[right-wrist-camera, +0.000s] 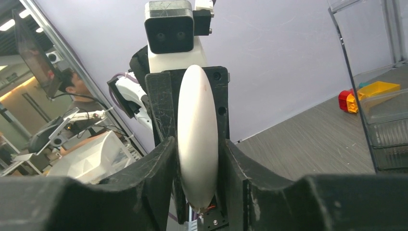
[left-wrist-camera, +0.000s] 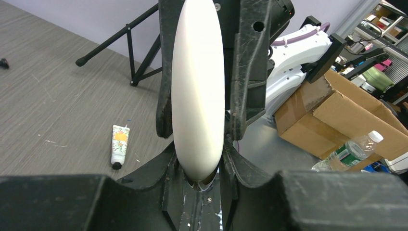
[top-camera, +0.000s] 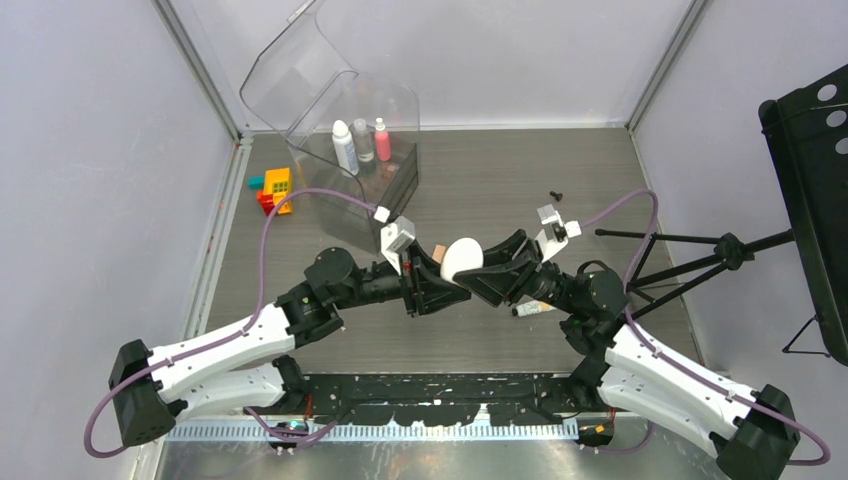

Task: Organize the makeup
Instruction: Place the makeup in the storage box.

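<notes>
Both arms meet over the middle of the table, and the white oval compact stands on edge between them. My left gripper is shut on its lower end; in the left wrist view the compact fills the gap of the left gripper. From the other side my right gripper is opening to let go of it; its wrist view shows the compact still between that gripper's fingers. A cream tube lies on the table under the right arm. A white bottle, a clear bottle and a pink bottle stand in the clear case.
The large clear case with drawers stands at the back left, colourful toy bricks to its left. A peach piece shows beside the left wrist. A black tripod reaches in from the right. A small black part lies behind the right gripper.
</notes>
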`<move>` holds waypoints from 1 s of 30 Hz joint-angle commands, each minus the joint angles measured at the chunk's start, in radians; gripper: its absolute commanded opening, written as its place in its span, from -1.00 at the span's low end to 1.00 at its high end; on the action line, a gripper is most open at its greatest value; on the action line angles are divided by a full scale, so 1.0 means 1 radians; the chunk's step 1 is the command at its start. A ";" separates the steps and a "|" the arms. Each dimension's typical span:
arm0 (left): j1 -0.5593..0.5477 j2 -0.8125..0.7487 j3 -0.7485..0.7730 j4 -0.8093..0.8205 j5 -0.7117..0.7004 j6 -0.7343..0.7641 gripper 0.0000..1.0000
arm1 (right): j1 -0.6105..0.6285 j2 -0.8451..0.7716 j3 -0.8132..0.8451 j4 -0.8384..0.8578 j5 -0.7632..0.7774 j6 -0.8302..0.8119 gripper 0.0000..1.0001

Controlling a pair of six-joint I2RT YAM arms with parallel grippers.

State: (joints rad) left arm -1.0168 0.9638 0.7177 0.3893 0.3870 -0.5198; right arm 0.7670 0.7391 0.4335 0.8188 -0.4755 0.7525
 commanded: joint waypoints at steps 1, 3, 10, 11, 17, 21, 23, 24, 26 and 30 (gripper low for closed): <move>0.001 -0.037 0.021 0.017 -0.001 0.020 -0.94 | 0.003 -0.052 0.046 -0.077 0.017 -0.074 0.05; 0.003 -0.037 0.024 0.012 0.008 0.016 -0.94 | 0.002 -0.069 0.077 -0.144 0.017 -0.108 0.16; 0.002 -0.019 0.045 -0.024 0.095 0.014 -0.95 | 0.002 -0.131 0.184 -0.402 0.007 -0.208 0.26; 0.002 -0.014 0.053 -0.032 0.118 0.015 -0.96 | 0.003 -0.139 0.193 -0.423 0.001 -0.217 0.26; 0.002 0.012 0.067 -0.005 0.237 -0.003 -0.99 | 0.002 -0.154 0.310 -0.667 -0.059 -0.294 0.18; 0.002 0.010 0.072 -0.006 0.237 0.002 -0.99 | 0.003 -0.141 0.391 -0.805 -0.110 -0.346 0.11; 0.003 0.011 0.074 -0.007 0.235 0.006 -0.99 | 0.002 -0.146 0.401 -0.846 -0.113 -0.356 0.05; 0.002 0.011 0.074 -0.007 0.235 0.007 -0.99 | 0.002 -0.150 0.402 -0.851 -0.113 -0.359 0.01; 0.002 0.017 0.075 -0.004 0.236 0.009 -0.99 | 0.002 -0.157 0.401 -0.859 -0.112 -0.368 -0.07; 0.002 0.025 0.080 -0.003 0.242 0.007 -0.99 | 0.002 -0.150 0.410 -0.877 -0.117 -0.371 -0.17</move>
State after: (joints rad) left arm -1.0168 0.9878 0.7410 0.3271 0.6216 -0.5167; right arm 0.7673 0.5884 0.7998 -0.0113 -0.5560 0.4103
